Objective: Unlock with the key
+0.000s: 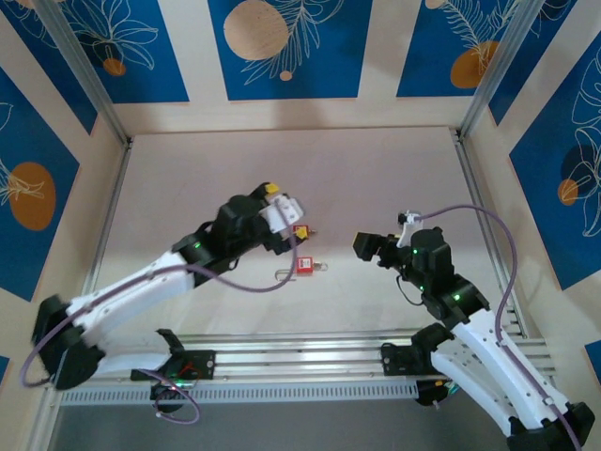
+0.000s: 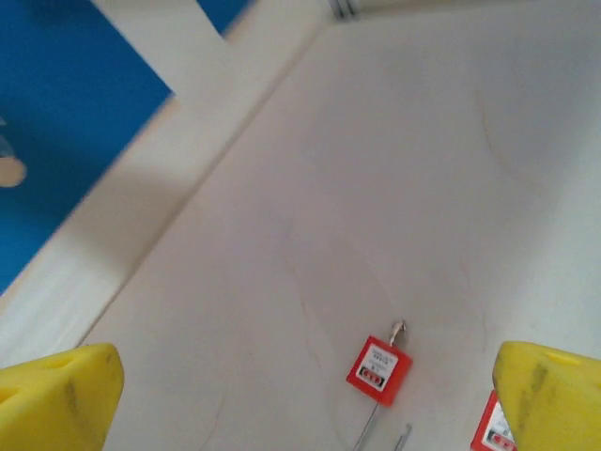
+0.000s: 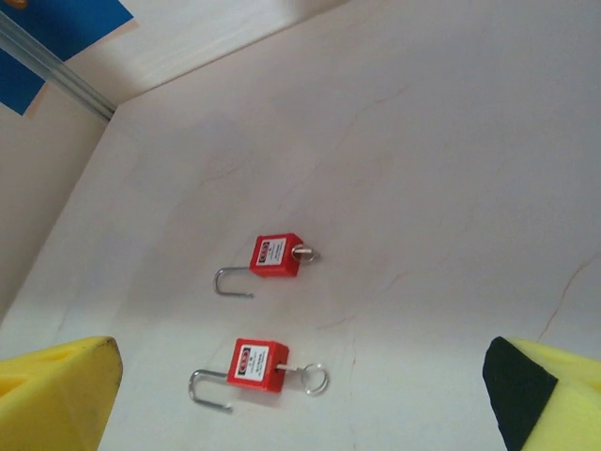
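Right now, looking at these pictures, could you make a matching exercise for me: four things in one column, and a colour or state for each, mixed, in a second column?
Things:
1. padlock body
2. key ring
3. left gripper
4. table

Colour or state:
A. silver
B. pale beige
C. red
D. open, holding nothing

Pairs: 1-C, 2-A, 3-D, 4-B

Table [image 1: 376,169], pale and matt | first red padlock [image 1: 300,232] flat on it, just beside a finger of the left gripper [image 1: 286,209] | second red padlock [image 1: 304,264] flat on it, between left gripper and right gripper [image 1: 373,247] | keys [image 3: 315,380] in both lock bodies
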You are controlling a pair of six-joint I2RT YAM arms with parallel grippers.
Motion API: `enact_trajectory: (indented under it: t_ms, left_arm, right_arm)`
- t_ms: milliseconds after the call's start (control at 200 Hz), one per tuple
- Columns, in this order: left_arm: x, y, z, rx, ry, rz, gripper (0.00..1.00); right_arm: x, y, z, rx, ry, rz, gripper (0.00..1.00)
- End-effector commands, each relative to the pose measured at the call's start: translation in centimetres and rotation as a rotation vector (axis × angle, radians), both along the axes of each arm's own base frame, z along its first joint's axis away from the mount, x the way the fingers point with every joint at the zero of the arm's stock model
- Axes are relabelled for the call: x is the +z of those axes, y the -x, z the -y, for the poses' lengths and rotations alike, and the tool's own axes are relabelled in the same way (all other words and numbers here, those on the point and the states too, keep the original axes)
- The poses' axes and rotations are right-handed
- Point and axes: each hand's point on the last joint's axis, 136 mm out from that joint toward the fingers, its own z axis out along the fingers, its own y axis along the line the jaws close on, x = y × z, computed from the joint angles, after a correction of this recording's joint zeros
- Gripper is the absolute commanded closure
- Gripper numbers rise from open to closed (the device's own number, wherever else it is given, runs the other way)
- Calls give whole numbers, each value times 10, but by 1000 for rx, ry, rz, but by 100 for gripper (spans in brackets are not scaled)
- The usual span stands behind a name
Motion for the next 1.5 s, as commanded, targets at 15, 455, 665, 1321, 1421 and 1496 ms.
enact_trajectory:
  t_ms: [15,455,665,1321,1421,1496]
  left_arm:
    - [14,-4,-48,228,323,89,0]
    - [-106,-26,-208,794,53,253,0]
    - [-137,-48,-223,811,119,206,0]
    - [-148,-86,-219,836,97,247,0]
    - [-150,-80,-212,766,115,237,0]
    - [-151,-77,-207,729,120,229,0]
  right_arm:
    - [25,-21,15,-83,204,201,1]
    - [-41,-70,42,7,412,448,1]
    - [-71,-89,52,5,413,394,1]
    - [-106,-130,72,-70,371,343,1]
    - [-107,-133,71,-62,372,330,1]
    - [-107,-135,72,-65,371,321,1]
